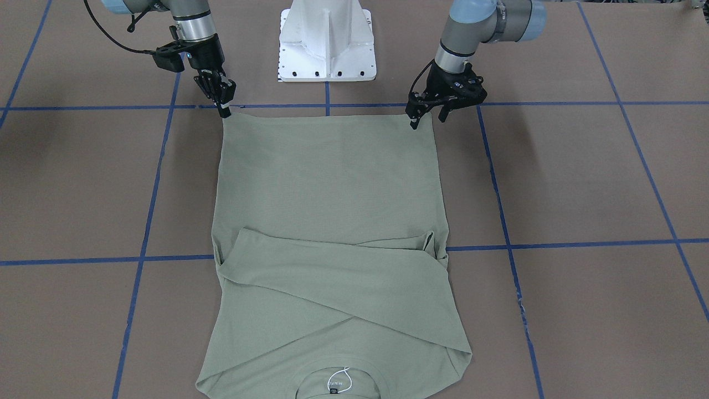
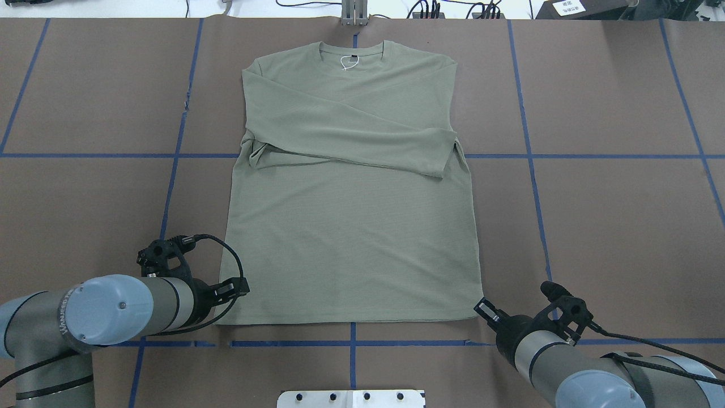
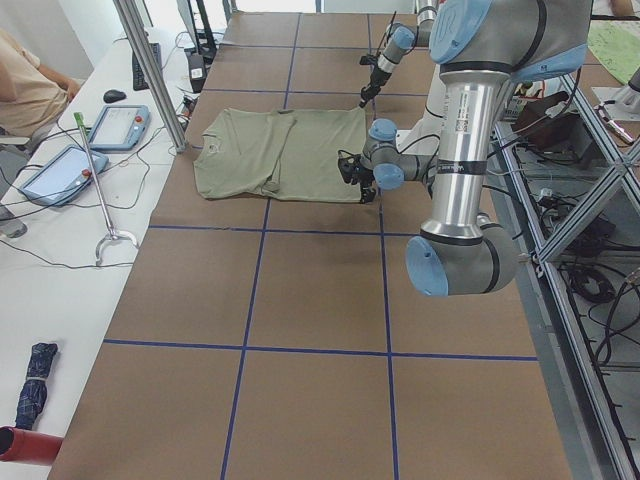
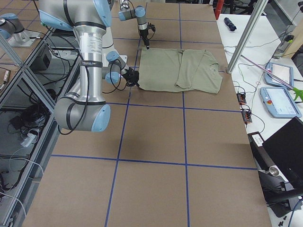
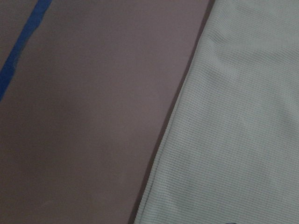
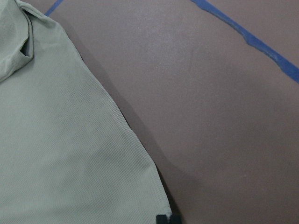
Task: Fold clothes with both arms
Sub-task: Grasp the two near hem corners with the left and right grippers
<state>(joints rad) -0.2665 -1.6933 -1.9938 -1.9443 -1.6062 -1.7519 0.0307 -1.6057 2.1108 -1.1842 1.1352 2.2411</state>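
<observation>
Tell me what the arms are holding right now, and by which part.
The right gripper looks pinched shut on one hem corner of the shirt. The left gripper sits open at the other hem corner, not yet gripping.

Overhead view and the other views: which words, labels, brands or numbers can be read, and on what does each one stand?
Nothing can be read for certain.
left arm, grey link: pale lettering, too blurred.
shirt, collar print: too small.
white sign beyond the table: dark characters, too small.
sticker on that arm's silver tube: too small.
</observation>
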